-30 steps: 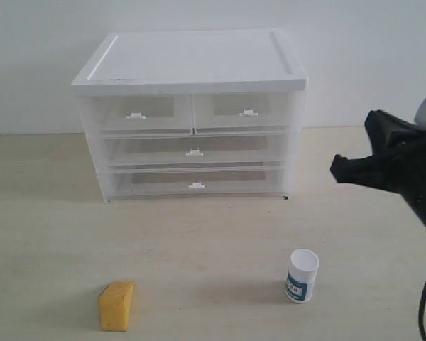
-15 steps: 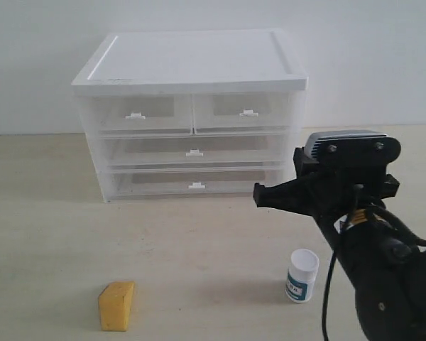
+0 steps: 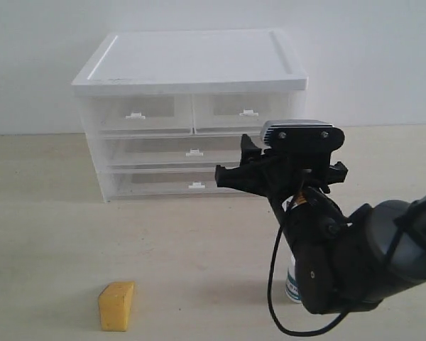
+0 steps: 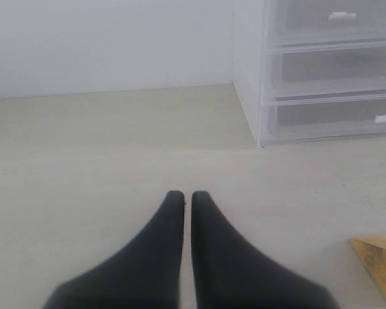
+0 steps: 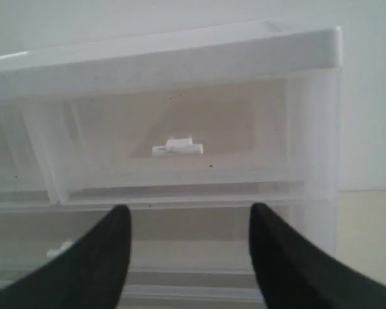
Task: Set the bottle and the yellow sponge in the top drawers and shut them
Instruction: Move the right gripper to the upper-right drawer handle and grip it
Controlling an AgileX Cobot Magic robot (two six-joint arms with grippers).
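The yellow sponge (image 3: 117, 305) lies on the table at the front left; its corner also shows in the left wrist view (image 4: 379, 257). Of the bottle (image 3: 290, 285), only a white and teal sliver shows behind my right arm. Both top drawers stand shut: the left one (image 3: 138, 114) (image 4: 321, 19) and the right one (image 3: 245, 111) (image 5: 174, 154). My right gripper (image 3: 234, 160) (image 5: 190, 212) is open, empty and held just in front of the right top drawer, a little below its white handle (image 5: 177, 148). My left gripper (image 4: 188, 196) is shut on nothing, well above bare table.
The white cabinet (image 3: 192, 64) stands at the back against the wall, with two full-width drawers (image 3: 193, 153) under the top pair. The bulky right arm (image 3: 341, 256) fills the front right of the table.
My right arm has swung in from the right edge towards the cabinet and now covers most of the bottle. The sponge and the drawers have not moved.
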